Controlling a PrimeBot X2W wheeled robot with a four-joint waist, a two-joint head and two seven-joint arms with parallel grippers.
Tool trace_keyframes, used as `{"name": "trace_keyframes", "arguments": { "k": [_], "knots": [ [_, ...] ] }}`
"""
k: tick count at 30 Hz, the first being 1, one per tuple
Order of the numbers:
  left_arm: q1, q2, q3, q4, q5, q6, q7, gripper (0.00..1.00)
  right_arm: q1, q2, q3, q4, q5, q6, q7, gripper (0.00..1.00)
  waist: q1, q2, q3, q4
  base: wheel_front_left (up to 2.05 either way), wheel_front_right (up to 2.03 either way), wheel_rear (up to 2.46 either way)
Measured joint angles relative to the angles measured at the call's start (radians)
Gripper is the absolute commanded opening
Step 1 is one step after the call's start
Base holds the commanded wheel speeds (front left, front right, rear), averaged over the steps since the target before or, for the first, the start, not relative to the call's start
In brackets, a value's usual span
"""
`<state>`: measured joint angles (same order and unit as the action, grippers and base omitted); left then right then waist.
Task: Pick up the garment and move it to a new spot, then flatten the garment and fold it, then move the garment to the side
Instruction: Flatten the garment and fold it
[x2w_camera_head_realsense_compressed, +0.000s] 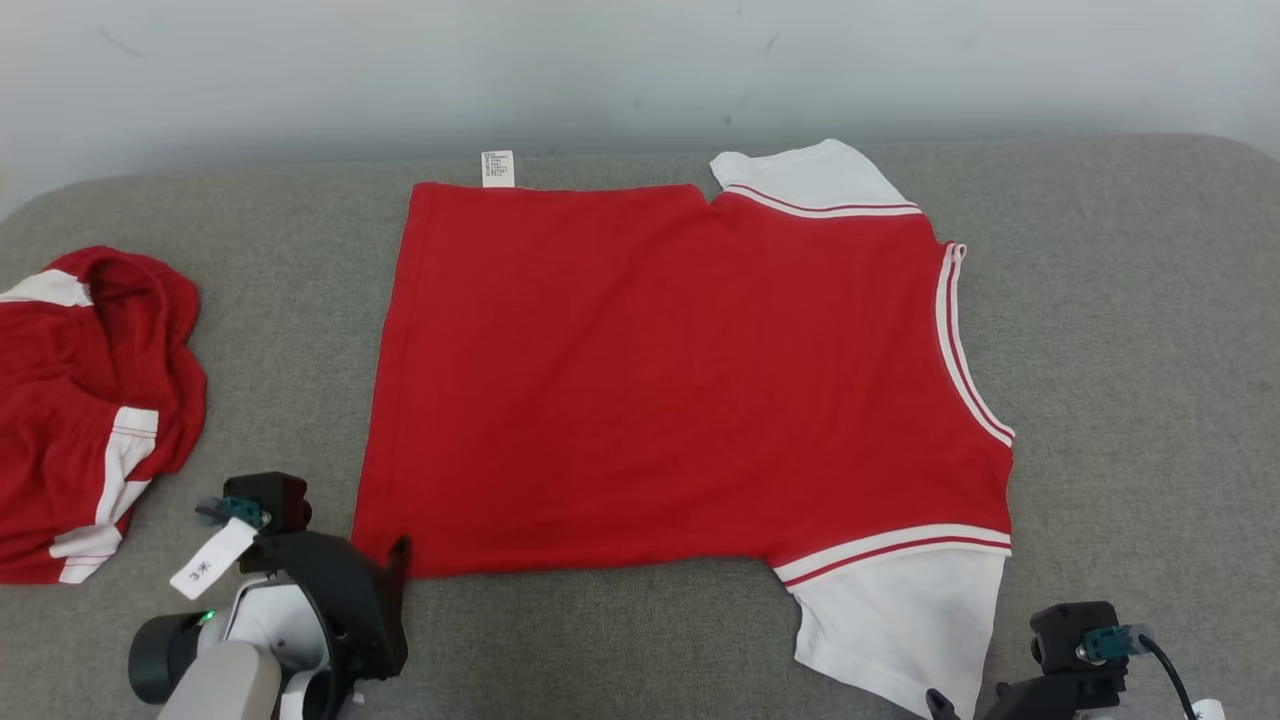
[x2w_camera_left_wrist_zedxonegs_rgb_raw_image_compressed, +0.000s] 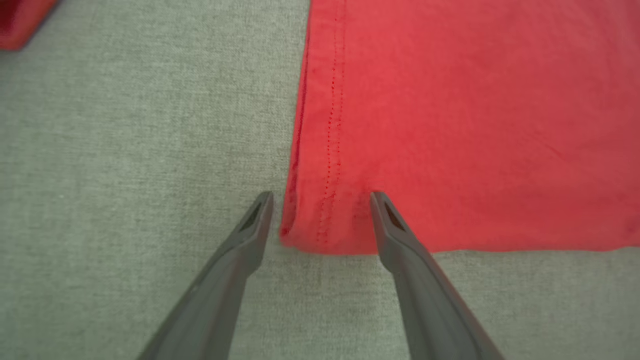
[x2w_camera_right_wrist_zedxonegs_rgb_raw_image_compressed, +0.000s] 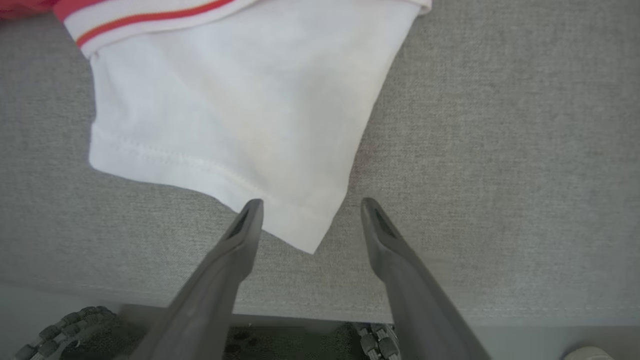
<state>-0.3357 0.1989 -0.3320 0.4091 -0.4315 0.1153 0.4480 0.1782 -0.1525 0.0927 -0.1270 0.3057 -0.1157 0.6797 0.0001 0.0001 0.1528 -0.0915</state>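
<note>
Corners matter: spread left end effector (x2w_camera_left_wrist_zedxonegs_rgb_raw_image_compressed: 321, 200) straddles a hem corner of the red-and-white short-sleeved shirt (x2w_camera_head_realsense_compressed: 680, 380), spread right end effector (x2w_camera_right_wrist_zedxonegs_rgb_raw_image_compressed: 310, 205) its sleeve (x2w_camera_right_wrist_zedxonegs_rgb_raw_image_compressed: 225, 110) tip; both should pinch evenly.

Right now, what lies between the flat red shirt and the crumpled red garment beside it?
Bare grey cushion, in the head view; the robot's left hand sits at the gap's near end.

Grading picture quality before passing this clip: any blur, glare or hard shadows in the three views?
Head view: soft, even light, no glare, the red shirt sharp with only thin shadows at its edges. Left wrist view: slightly soft, the left gripper blurring toward the lens, hem stitching readable. Right wrist view: the white sleeve bright, nearly washed out; the right gripper soft likewise.
</note>
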Motion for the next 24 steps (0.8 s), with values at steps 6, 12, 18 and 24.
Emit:
{"name": "trace_keyframes", "arguments": {
  "k": [6, 12, 18, 24],
  "knots": [
    [-0.029, -0.004, -0.001, 0.031, 0.013, 0.000, -0.003, 1.00, -0.002, 0.011, -0.030, 0.019, 0.000, -0.003, 0.025, 1.00, 0.0000, -0.0001, 0.015, 0.005, 0.00, 0.00, 0.00],
    [-0.047, -0.012, -0.006, 0.052, 0.020, 0.000, -0.017, 1.00, -0.007, 0.014, -0.064, 0.044, -0.002, -0.008, 0.024, 1.00, -0.0001, 0.0000, 0.026, 0.009, 0.00, 0.00, 0.00],
    [-0.078, -0.012, -0.006, 0.074, 0.021, -0.001, -0.027, 0.88, -0.043, 0.040, -0.063, 0.066, -0.002, -0.008, 0.019, 0.49, -0.0001, 0.0000, 0.037, 0.012, 0.00, 0.00, 0.00],
    [-0.083, -0.013, -0.007, 0.100, 0.024, -0.002, -0.036, 0.49, -0.057, 0.051, -0.059, 0.089, -0.003, -0.008, 0.017, 0.33, -0.0002, -0.0001, 0.042, 0.016, 0.00, 0.00, 0.00]
  ]
}}
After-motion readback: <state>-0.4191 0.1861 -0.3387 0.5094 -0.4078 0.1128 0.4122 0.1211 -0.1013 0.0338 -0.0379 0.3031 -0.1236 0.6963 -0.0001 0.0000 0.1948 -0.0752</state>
